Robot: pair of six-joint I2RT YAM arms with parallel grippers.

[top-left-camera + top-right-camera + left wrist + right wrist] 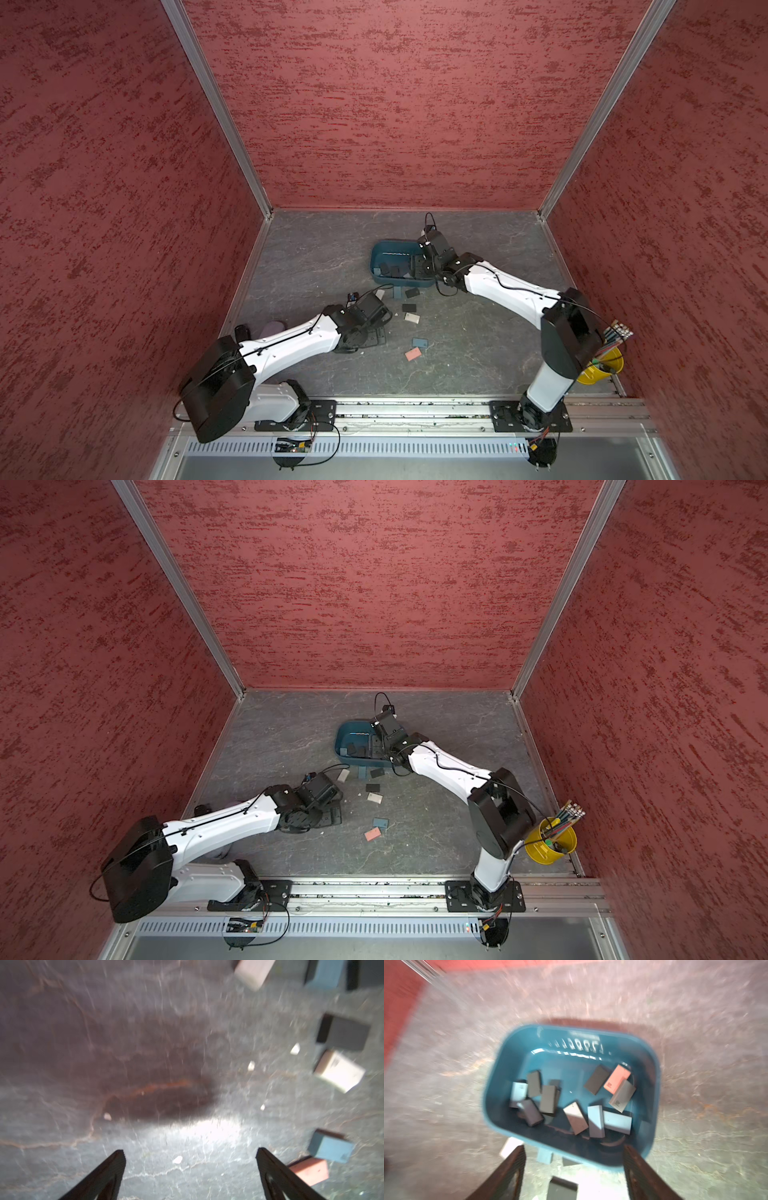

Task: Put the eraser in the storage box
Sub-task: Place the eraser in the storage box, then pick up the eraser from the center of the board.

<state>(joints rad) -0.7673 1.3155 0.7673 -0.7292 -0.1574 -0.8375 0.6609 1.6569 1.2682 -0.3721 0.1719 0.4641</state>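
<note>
Grey counter (316,257) holds the storage box (508,1057) with many erasers (549,1099) inside; left end effector (190,1150) and right end effector (574,1147) gape wide, empty.

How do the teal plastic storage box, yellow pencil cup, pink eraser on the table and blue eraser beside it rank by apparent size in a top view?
1. Teal plastic storage box, slightly widest, partly behind the right arm.
2. Yellow pencil cup, nearly equal.
3. Pink eraser and blue eraser: alike, unranked, far smaller.
</note>
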